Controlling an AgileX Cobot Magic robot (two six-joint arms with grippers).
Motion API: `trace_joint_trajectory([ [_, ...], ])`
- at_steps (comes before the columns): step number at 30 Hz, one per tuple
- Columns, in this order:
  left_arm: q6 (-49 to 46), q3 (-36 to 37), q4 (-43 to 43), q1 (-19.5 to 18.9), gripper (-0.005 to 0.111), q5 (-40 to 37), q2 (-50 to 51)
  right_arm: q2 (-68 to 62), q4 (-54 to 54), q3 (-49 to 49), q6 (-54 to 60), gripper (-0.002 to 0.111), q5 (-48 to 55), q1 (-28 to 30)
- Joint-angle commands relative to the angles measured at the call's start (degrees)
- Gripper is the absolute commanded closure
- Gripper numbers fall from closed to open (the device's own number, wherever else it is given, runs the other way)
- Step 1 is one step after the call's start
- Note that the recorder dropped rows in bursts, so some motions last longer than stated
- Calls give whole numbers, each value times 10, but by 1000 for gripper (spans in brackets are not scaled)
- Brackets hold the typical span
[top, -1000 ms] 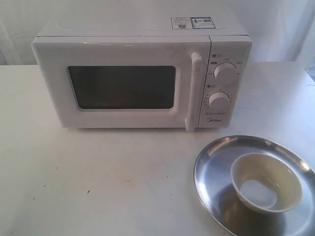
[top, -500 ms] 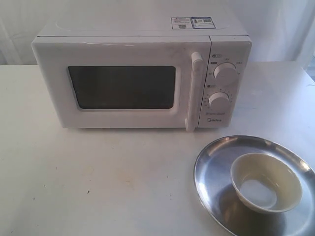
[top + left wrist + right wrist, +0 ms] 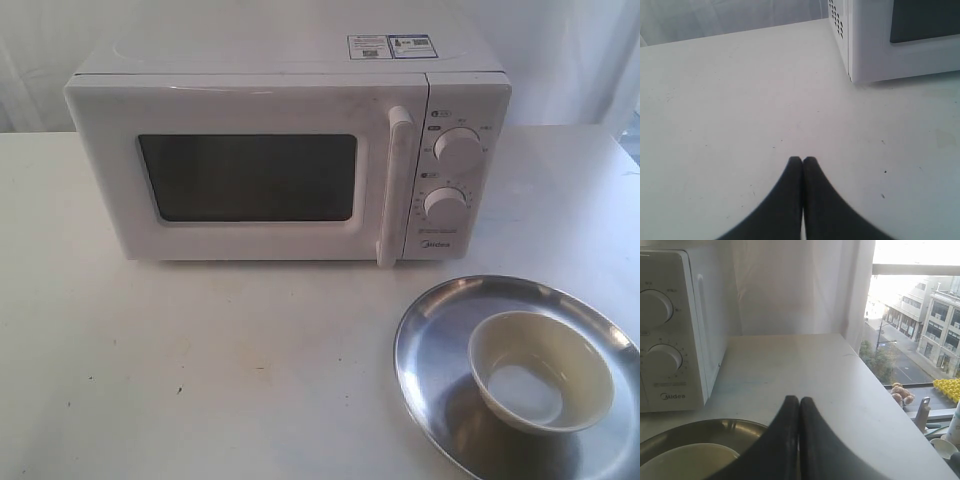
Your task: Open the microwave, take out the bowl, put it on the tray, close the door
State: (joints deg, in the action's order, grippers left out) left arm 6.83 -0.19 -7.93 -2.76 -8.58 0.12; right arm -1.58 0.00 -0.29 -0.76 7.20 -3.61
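The white microwave [image 3: 290, 150] stands at the back of the table with its door [image 3: 250, 175] shut and the bar handle [image 3: 395, 185] upright. The cream bowl [image 3: 540, 370] sits in the steel tray [image 3: 430, 350] at the front right. Neither gripper shows in the exterior view. My left gripper [image 3: 802, 160] is shut and empty over bare table, short of the microwave's corner [image 3: 855, 45]. My right gripper [image 3: 798, 400] is shut and empty, just beside the tray [image 3: 705, 432] and bowl [image 3: 685, 460], with the microwave's knobs [image 3: 662, 360] off to one side.
The white table [image 3: 200, 360] spreads in front of the microwave. In the right wrist view the table edge [image 3: 890, 405] runs along a window with a street and small items on a sill [image 3: 925, 412] beyond.
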Motion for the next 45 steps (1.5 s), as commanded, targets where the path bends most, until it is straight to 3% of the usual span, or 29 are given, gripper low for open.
trace_joint_trajectory([
  [1,3,2,2,0,107,1,-1,3,0,3,4,108,0,3],
  [45,3,2,2,0,107,1,-1,3,0,3,-5,108,0,3],
])
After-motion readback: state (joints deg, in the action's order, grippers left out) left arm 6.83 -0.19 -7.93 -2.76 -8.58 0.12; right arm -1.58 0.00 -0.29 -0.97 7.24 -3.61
